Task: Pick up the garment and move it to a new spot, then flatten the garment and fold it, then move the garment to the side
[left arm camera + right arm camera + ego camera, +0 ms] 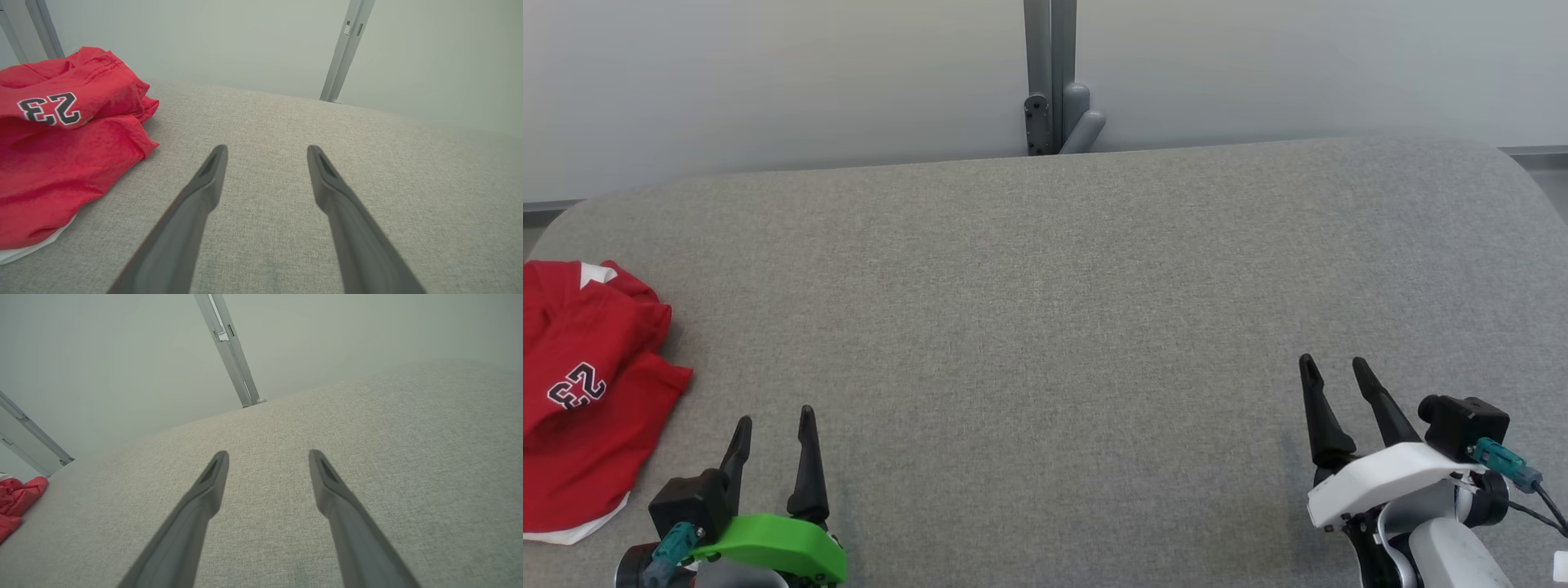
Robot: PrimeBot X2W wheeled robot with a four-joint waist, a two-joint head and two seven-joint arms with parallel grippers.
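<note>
The garment [588, 392] is a red shirt with the number 23 on it. It lies in a bumpy heap at the 9 o'clock edge of the grey table [1045, 310]. A bit of white peeks out under its near end. The heap looks longer from 12 o'clock to 6 o'clock than from side to side. Its far left part runs off the head view, so I cannot tell how wide it is.

The left pincer [774, 420] is near the heap's close corner but does not touch it. From this pincer the shirt lies at about 10 o'clock. Its two dark fingers are spread wide with nothing between them. In the left wrist view the garment [61, 155] sits at 9 to 10 o'clock from the left pincer [266, 149].

The right pincer [1334, 361] is over at the 3 o'clock side, well apart from the shirt. It is wide open and empty too. In its wrist view the garment [16, 498] is a small red bit at 8 o'clock.

I think the left arm should go first, swinging toward 10 o'clock.
</note>
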